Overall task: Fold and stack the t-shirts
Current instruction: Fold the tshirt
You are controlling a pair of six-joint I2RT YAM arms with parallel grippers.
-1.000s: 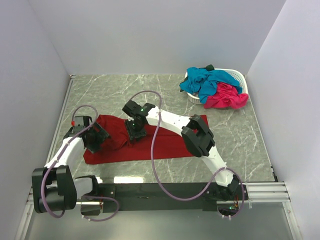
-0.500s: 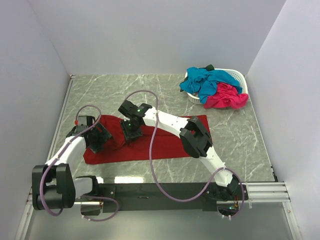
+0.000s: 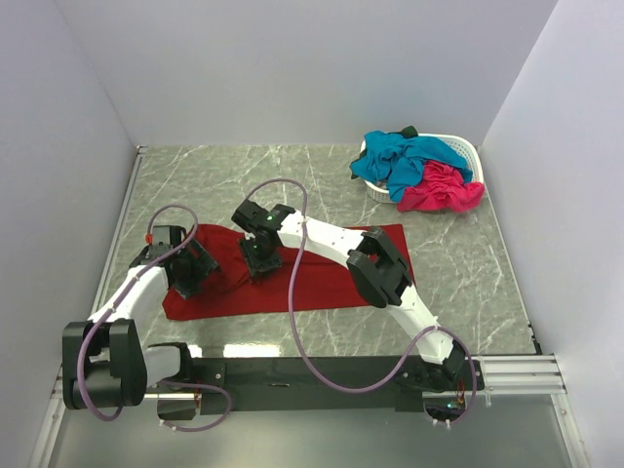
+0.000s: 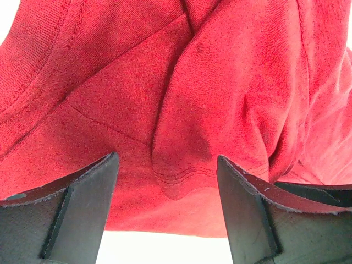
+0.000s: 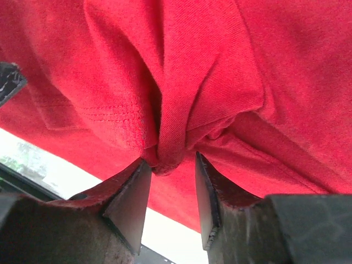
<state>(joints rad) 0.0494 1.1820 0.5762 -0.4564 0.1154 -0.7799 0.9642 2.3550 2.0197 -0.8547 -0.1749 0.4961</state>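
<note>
dark red t-shirt (image 3: 331, 278): left end partly hidden from above | basket (image 3: 466, 146): mostly buried under teal-blue t-shirt (image 3: 405, 156), hot pink t-shirt (image 3: 444, 187)

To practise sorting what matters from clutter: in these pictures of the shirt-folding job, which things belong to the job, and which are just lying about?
Belongs to the job:
- dark red t-shirt, spread flat, a fold between the right hand's still-open fingers
- teal-blue t-shirt and hot pink t-shirt, heaped over the basket's rim

Just lying about:
- white basket
- marbled table
</note>
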